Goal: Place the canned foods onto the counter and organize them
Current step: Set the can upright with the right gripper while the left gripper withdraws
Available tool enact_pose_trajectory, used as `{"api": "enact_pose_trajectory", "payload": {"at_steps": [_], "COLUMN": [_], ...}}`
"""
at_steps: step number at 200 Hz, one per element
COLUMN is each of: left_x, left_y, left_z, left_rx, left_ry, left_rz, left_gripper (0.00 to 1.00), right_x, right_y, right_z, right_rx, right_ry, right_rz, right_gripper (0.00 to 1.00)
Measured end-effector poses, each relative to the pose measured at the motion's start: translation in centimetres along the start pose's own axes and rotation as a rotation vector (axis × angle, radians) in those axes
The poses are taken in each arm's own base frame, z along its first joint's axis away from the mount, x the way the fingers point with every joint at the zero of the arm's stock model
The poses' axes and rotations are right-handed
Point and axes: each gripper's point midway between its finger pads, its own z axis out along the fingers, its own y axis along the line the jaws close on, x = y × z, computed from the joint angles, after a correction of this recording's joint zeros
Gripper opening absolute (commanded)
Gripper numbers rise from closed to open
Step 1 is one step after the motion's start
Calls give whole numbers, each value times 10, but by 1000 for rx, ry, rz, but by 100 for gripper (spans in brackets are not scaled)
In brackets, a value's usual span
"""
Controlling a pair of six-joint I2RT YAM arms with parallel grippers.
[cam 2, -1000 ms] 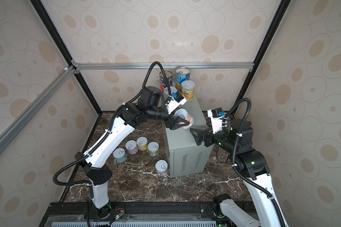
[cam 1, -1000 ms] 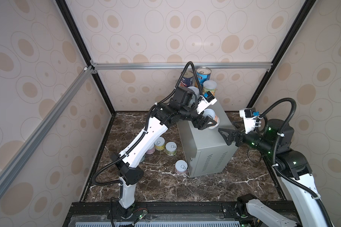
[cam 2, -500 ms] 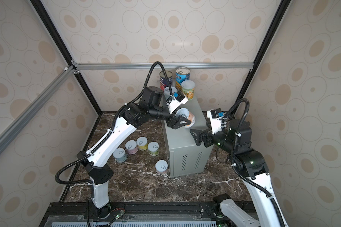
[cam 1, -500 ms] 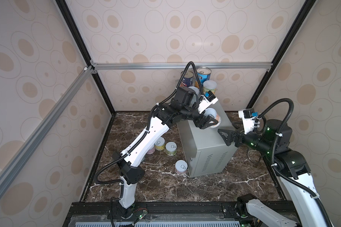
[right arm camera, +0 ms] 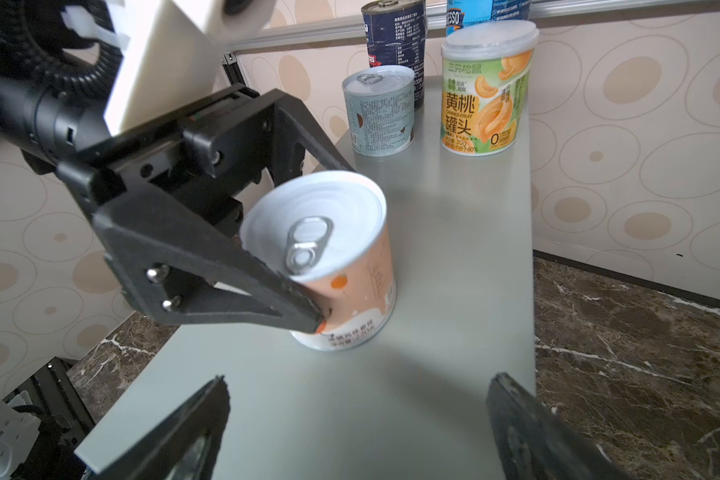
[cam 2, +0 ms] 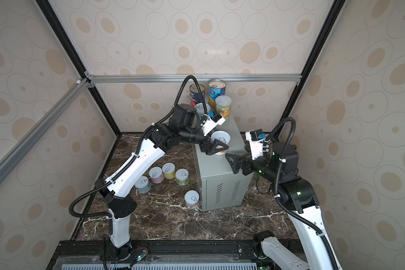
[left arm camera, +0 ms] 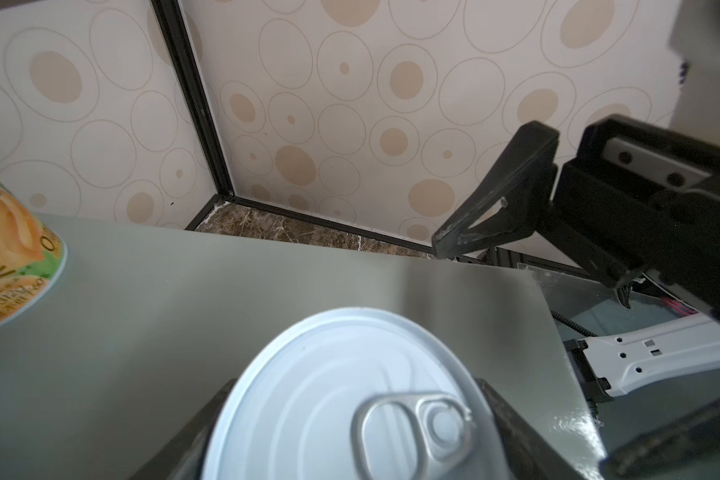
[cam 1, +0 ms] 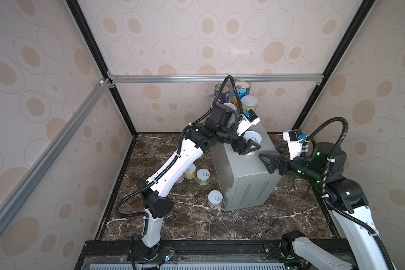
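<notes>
A peach-labelled can (right arm camera: 341,270) with a white pull-tab lid stands on the grey counter (cam 1: 243,173). My left gripper (cam 1: 248,149) flanks it closely, and the near finger lies along its label. Whether it still grips does not show. At the counter's back stand a navy-red can (cam 1: 221,93), a blue-yellow can (cam 1: 242,90), a white-lidded green-yellow can (right arm camera: 483,91) and a pale blue can (right arm camera: 379,110). My right gripper (right arm camera: 358,380) hangs open and empty over the counter's right edge, a short way from the peach can.
Several short cans stand on the dark marble floor left of the counter: a cluster (cam 2: 168,170) near the left arm and one (cam 2: 191,198) by the counter's front corner. Patterned walls and black frame posts (cam 1: 122,109) close in the cell.
The left gripper and the peach can have shifted very slightly over the counter top. The right arm has stayed where it was, open.
</notes>
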Motion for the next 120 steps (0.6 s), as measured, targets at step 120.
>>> {"api": "enact_pose_trajectory", "payload": {"at_steps": [120], "left_x": [-5], "left_y": [-3], "left_z": [-32], "left_rx": [-53], "left_ry": [-28], "left_rz": [-3], "left_gripper": [98], "right_x": [-1], "right_y": [-1], "right_z": [7], "right_rx": [-5], "right_ry": [-2], "right_rz": [4], "right_gripper": [100]}}
